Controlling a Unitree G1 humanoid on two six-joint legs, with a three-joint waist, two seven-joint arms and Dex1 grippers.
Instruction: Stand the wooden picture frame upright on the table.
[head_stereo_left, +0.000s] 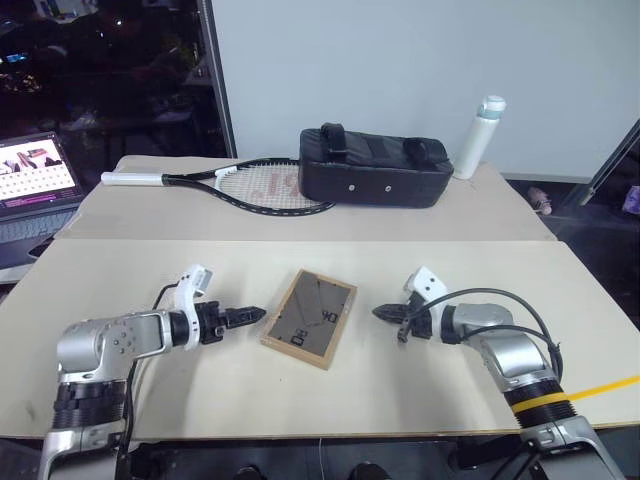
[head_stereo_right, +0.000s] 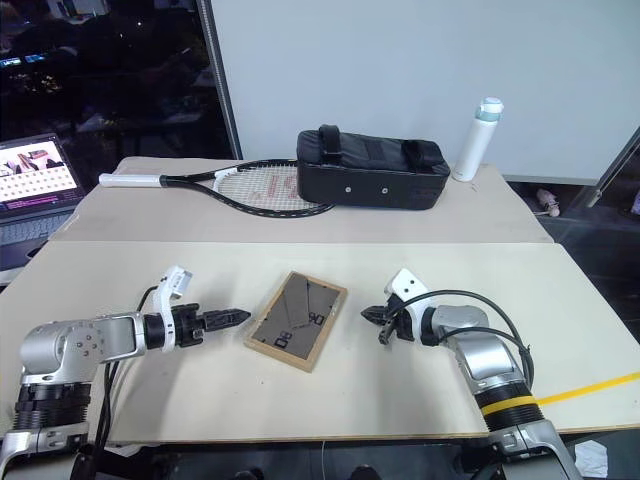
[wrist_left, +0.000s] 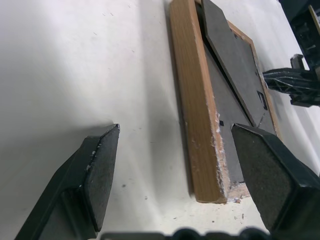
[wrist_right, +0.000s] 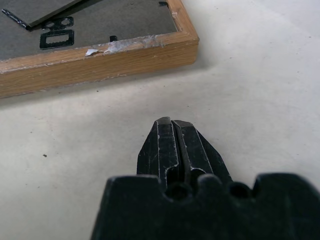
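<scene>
**Wooden picture frame lying flat, back up, between two grippers**

The wooden picture frame (head_stereo_left: 311, 317) lies flat near the middle of the table (head_stereo_left: 120, 270), its dark grey-brown back board facing up and its light-wood rim showing all round. The back carries a fold-out stand that lies folded almost flat, plus small black clips and a metal hanger. The near corners of the wood are scuffed, with pale chipped patches along the edge. The frame sits slightly turned, its long sides running from about seven o'clock to one o'clock.

Going left to right: at about nine o'clock of the frame, the left gripper (head_stereo_left: 252, 316) hovers just beside the frame's left edge, pointing toward it. The left wrist view shows its two black fingers (wrist_left: 97, 175) spread wide apart, released, with nothing between them; one finger is over bare table, the other over the frame's near corner.

At about three o'clock of the frame, a little apart from it, the right gripper (head_stereo_left: 382, 314) points back at the frame's right edge, its fingers clenched tight together on nothing.

Toward twelve o'clock, on the far table, lie a tennis racket (head_stereo_left: 250, 184), a black bag (head_stereo_left: 373, 170) and a white bottle (head_stereo_left: 479, 137). A laptop (head_stereo_left: 36, 180) sits open off the far left edge.
</scene>
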